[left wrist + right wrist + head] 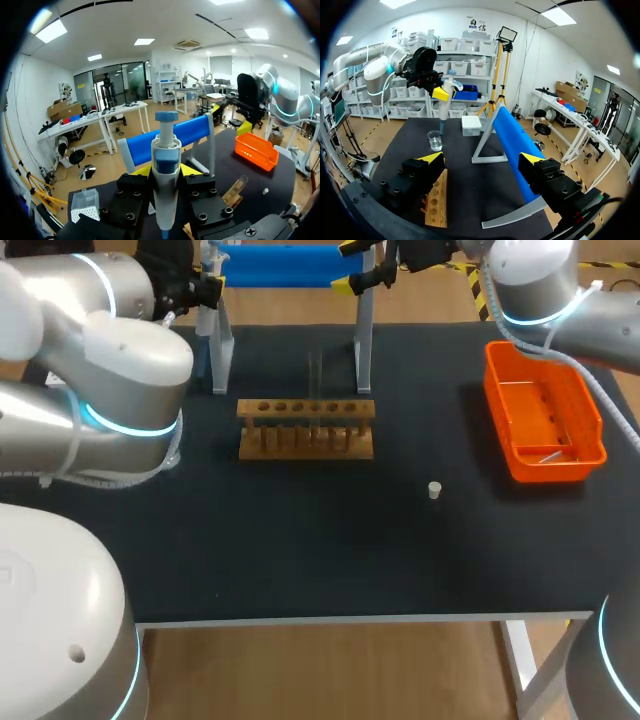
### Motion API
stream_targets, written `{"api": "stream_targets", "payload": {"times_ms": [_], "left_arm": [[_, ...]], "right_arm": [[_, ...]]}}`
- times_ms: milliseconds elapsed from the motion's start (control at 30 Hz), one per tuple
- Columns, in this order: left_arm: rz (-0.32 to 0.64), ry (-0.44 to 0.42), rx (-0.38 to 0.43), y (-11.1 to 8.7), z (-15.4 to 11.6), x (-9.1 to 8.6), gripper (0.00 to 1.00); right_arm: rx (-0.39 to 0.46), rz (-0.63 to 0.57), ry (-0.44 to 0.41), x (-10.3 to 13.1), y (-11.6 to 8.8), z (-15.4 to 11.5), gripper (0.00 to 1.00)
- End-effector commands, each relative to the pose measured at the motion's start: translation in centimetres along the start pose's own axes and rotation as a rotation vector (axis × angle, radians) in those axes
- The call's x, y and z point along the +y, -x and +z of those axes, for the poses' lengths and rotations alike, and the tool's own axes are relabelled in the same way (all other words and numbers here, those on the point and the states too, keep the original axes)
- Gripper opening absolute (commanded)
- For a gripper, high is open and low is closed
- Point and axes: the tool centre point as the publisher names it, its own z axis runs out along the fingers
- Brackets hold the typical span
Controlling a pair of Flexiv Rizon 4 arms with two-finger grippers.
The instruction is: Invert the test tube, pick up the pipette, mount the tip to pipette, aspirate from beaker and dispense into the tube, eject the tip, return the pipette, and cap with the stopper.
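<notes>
Table (300, 540), pipette (165, 150) in left end effector (166, 173)

Our left arm (100, 390), filling the frame's left, and right arm (545, 285), upper right, are rounded silver shells with glowing cyan rings (a ribbed pale cable (590, 380) trails the right). Our right gripper (482, 159) is black, screw-studded, yellow-tipped.

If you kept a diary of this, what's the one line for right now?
left claw: shut on pipette | right claw: open, empty | stopper: lying apart from rack
</notes>
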Motion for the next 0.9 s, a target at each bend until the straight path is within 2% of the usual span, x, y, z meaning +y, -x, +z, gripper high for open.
{"api": "stream_targets", "payload": {"times_ms": [33, 367, 900], "left_arm": [[-0.016, 0.058, -0.03, -0.1, 1.5, -0.6, 0.0], [-0.049, 0.091, -0.06, 0.3, 4.1, -0.7, 0.0], [-0.11, 0.115, -0.124, 1.5, 6.6, -1.0, 0.0]], "right_arm": [[0.006, 0.001, -0.005, 0.1, 0.2, -0.1, 1.0], [0.006, 0.001, -0.005, 0.1, 0.2, -0.1, 1.0], [0.006, 0.001, -0.005, 0.1, 0.2, -0.1, 1.0]]}}
